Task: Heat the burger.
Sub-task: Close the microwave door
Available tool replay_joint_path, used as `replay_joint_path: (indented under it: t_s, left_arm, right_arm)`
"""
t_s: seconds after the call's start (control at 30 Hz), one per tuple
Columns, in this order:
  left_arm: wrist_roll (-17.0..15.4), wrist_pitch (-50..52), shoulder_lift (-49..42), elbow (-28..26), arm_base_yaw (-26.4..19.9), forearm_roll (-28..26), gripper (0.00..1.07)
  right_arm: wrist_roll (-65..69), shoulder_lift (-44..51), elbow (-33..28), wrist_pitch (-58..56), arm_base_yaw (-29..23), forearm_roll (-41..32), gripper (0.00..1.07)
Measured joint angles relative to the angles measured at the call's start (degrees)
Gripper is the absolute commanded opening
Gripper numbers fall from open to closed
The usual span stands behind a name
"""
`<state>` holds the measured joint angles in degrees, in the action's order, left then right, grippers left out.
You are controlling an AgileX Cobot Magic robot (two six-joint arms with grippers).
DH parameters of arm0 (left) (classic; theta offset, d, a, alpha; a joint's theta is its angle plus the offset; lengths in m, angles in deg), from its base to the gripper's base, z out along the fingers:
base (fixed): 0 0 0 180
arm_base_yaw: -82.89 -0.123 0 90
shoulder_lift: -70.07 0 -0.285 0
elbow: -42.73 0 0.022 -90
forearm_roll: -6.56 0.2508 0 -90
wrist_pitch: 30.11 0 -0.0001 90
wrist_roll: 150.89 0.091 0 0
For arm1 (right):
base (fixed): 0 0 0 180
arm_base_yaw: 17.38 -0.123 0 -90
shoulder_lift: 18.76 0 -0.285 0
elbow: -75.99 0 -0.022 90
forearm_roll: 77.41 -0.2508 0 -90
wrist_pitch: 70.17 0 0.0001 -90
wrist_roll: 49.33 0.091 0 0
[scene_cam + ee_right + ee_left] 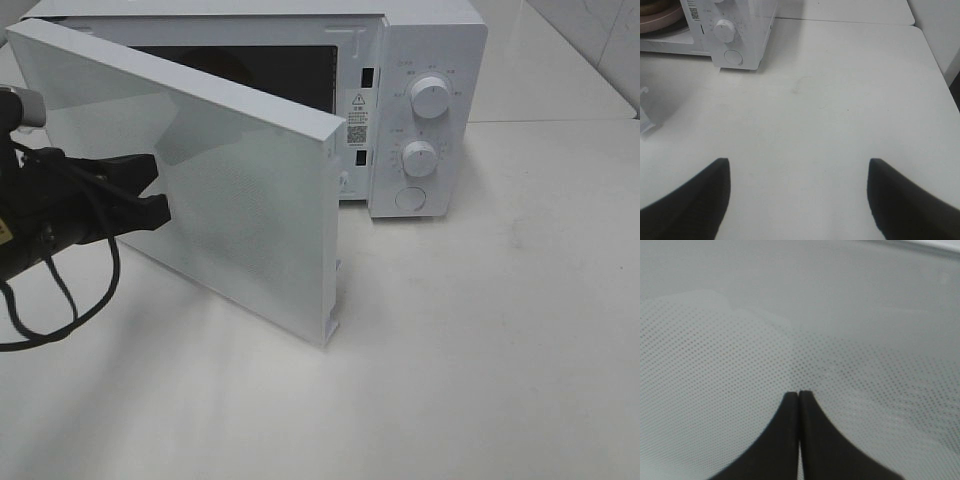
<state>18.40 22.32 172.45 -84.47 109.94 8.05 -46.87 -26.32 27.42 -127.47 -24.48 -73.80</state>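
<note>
In the microwave (pixel 742 30), burger (pixel 650 6), orientation unclear.

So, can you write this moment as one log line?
left gripper: shut, at door; door: partly open; right gripper: open, empty, over table

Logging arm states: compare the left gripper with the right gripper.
The left gripper is shut, jaws together; the right gripper is open, jaws wide apart. The left faces the dotted microwave door up close; the right hangs over the table. Both are black and hold nothing.
</note>
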Motion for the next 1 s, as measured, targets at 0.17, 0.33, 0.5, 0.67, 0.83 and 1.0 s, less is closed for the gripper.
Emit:
replay_joint_path:
  t_s: [0.17,0.33,0.5,0.67,0.83,1.0]
  left_arm:
    - [1.49,-2.69,2.35,-4.58,2.92,-3.44,0.00]
    - [4.58,-4.70,5.27,-10.03,5.84,-6.76,0.00]
    - [4.98,-7.56,8.19,-14.90,7.10,-7.33,0.00]
    - [5.39,-8.77,10.77,-19.25,7.96,-8.14,0.00]
    - [5.39,-11.63,13.52,-24.06,7.96,-9.51,0.00]
    - [5.44,-13.29,15.76,-27.85,7.96,-10.03,0.00]
  right_arm:
    - [0.00,0.00,0.00,0.00,0.00,0.00,0.74]
    - [0.00,0.00,0.00,0.00,0.00,0.00,0.74]
    - [0.00,0.00,0.00,0.00,0.00,0.00,0.74]
    - [0.00,0.00,0.00,0.00,0.00,0.00,0.74]
    - [0.00,0.00,0.00,0.00,0.00,0.00,0.74]
    - [0.00,0.00,0.00,0.00,0.00,0.00,0.74]
